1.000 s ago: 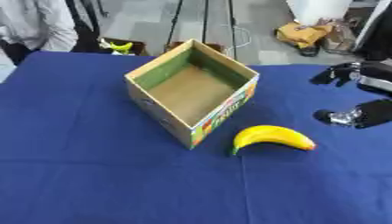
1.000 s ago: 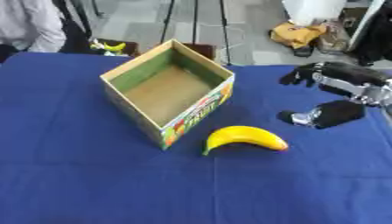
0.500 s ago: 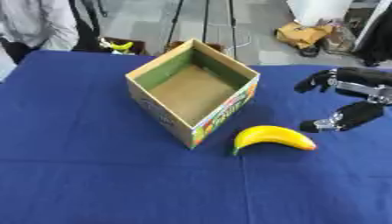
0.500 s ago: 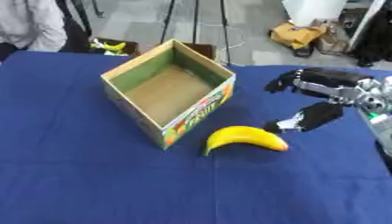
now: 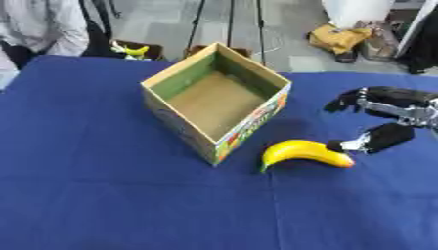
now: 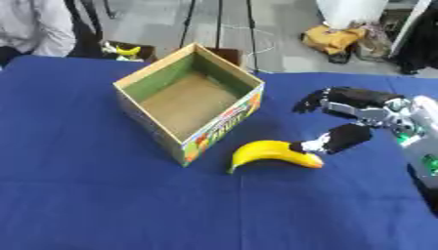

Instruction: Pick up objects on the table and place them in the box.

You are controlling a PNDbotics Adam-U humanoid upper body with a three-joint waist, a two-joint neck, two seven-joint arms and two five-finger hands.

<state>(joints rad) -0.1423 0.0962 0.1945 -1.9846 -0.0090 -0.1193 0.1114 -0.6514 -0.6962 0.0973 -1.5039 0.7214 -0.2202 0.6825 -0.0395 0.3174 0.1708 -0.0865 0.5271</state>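
Banana (image 6: pixel 270 152) lay on the blue surface (image 5: pixel 102 195) beside the box (image 5: pixel 214 100); my right hand (image 6: pixel 355 119), fingers spread, reached its end. I judged it light, smooth, bruisable: grasp mid-curve.

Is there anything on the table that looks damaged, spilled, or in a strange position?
Nothing stands out. The box sits upright and open, turned at an angle to the table edge. The banana lies whole on the blue cloth beside it, with the right robot hand open next to it.

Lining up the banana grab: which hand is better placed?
Right. The right hand is open just right of the banana, thumb near its end. The left hand is not in view.
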